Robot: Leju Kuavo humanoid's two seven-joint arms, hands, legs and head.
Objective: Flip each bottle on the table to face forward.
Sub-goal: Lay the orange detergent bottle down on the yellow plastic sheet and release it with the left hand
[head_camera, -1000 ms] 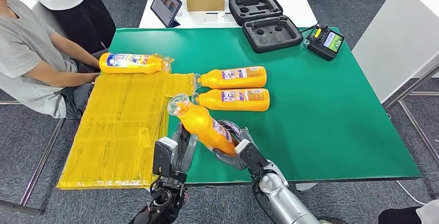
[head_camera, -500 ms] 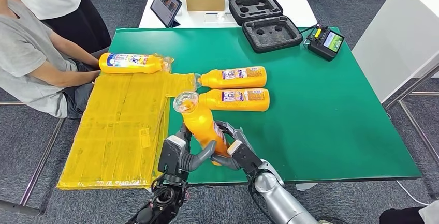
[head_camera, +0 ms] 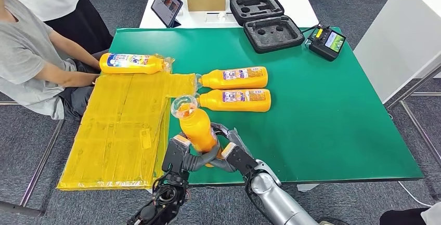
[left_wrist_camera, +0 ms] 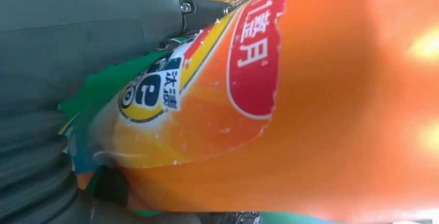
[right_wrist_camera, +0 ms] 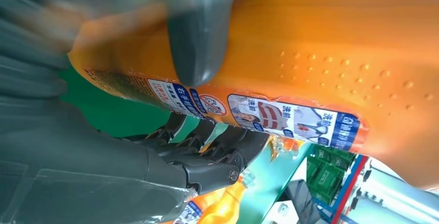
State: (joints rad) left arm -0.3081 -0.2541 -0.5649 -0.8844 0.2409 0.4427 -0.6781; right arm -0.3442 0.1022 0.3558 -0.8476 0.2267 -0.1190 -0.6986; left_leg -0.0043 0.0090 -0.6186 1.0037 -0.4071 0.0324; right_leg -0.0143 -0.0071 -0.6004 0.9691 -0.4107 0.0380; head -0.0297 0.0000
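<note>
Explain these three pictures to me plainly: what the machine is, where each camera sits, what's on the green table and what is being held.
This is a humanoid robot with one silver arm and one black arm. The wide picture comes from a camera on its head, looking down at the green table. The two close-ups come from cameras at its wrists, so they are crowded and turned sideways.

The left robot hand and the right robot hand together grip one orange bottle, raised nearly upright. Its label fills the left wrist view.

Two more orange bottles lie side by side on the table. A fourth lies by a yellow sheet, near a seated person.
</note>
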